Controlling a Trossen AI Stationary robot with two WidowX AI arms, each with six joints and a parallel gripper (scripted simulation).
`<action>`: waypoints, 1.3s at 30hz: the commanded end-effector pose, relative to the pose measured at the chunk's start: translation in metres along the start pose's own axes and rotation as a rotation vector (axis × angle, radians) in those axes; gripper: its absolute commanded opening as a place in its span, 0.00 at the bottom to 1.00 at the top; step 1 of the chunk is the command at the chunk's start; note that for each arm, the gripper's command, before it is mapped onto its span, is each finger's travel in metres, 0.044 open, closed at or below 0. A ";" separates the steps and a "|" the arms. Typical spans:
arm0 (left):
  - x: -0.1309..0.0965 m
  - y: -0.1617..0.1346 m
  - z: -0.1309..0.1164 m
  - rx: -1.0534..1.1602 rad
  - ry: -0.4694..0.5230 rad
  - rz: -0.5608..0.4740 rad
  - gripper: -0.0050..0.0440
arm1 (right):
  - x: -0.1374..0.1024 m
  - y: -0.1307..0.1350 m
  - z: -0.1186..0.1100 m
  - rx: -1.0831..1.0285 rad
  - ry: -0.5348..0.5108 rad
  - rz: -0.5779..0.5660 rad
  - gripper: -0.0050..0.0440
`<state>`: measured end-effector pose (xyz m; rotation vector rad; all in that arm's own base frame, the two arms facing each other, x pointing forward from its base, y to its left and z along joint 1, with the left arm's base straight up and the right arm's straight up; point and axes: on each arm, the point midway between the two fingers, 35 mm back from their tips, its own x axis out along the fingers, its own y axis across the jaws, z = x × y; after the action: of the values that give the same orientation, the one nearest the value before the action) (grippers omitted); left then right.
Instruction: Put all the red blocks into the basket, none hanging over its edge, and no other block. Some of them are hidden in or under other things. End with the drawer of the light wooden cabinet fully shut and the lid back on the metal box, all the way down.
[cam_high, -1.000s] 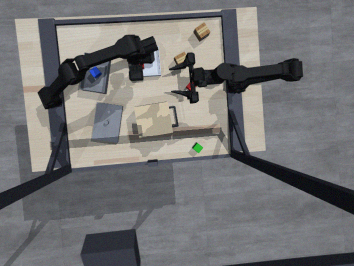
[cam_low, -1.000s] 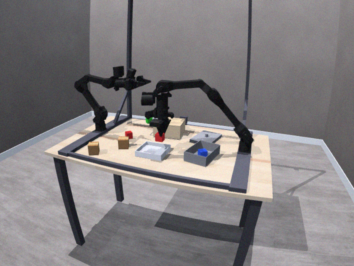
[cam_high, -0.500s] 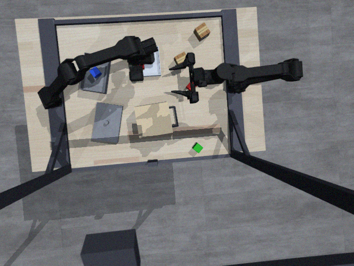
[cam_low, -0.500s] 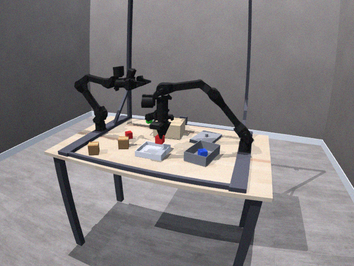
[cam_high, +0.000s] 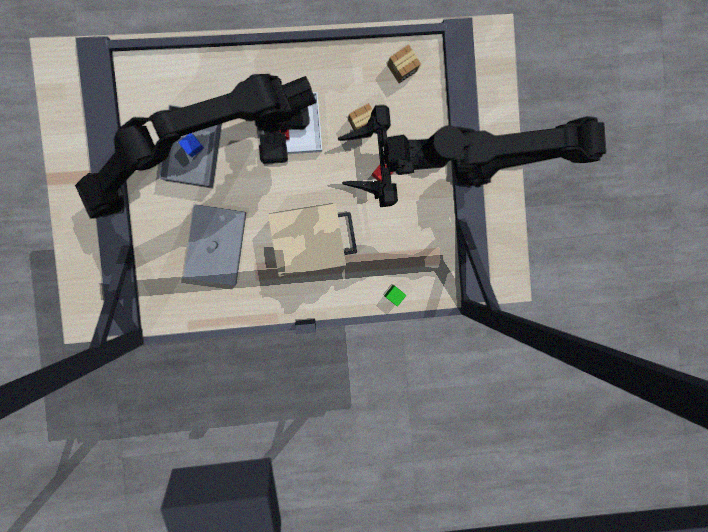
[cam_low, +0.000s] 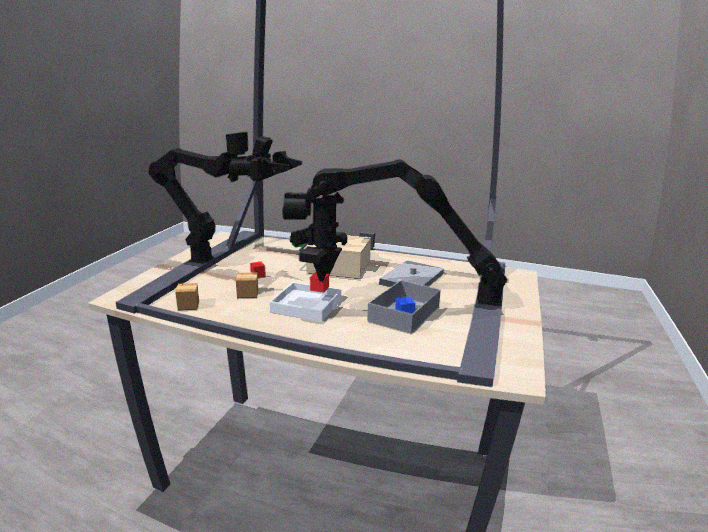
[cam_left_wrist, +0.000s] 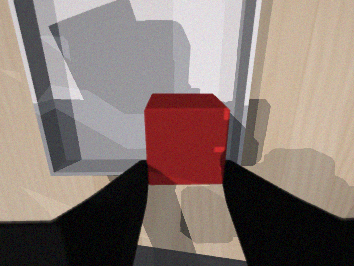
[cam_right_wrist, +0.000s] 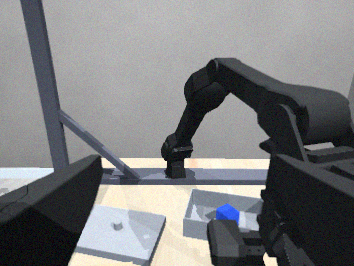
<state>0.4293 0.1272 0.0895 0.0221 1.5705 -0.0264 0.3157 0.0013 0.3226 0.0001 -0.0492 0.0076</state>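
Observation:
My left gripper points down, shut on a red block, which it holds above the near-corner edge of the white basket. No block shows in the visible part of the basket. My right gripper is open and empty, high above the table. A second red block lies on the table below it. The metal box is open with a blue block inside; its lid lies beside it. The light wooden cabinet looks shut.
Two brown wooden cubes stand on the far side of the basket from the metal box. A green block lies beyond the cabinet handle. Frame beams border the work area.

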 end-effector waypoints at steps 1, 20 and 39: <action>-0.013 -0.001 0.000 -0.002 -0.059 0.014 0.00 | -0.002 -0.001 0.014 -0.006 -0.039 -0.005 0.92; 0.022 -0.001 0.003 -0.002 -0.020 0.003 0.00 | -0.002 -0.001 0.014 -0.006 -0.039 -0.005 0.92; 0.029 -0.001 0.002 -0.001 -0.013 0.002 0.00 | -0.002 -0.001 0.014 -0.006 -0.039 -0.005 0.92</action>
<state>0.4294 0.1272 0.0590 0.0228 1.5677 -0.0257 0.3157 0.0013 0.3226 0.0001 -0.0492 0.0076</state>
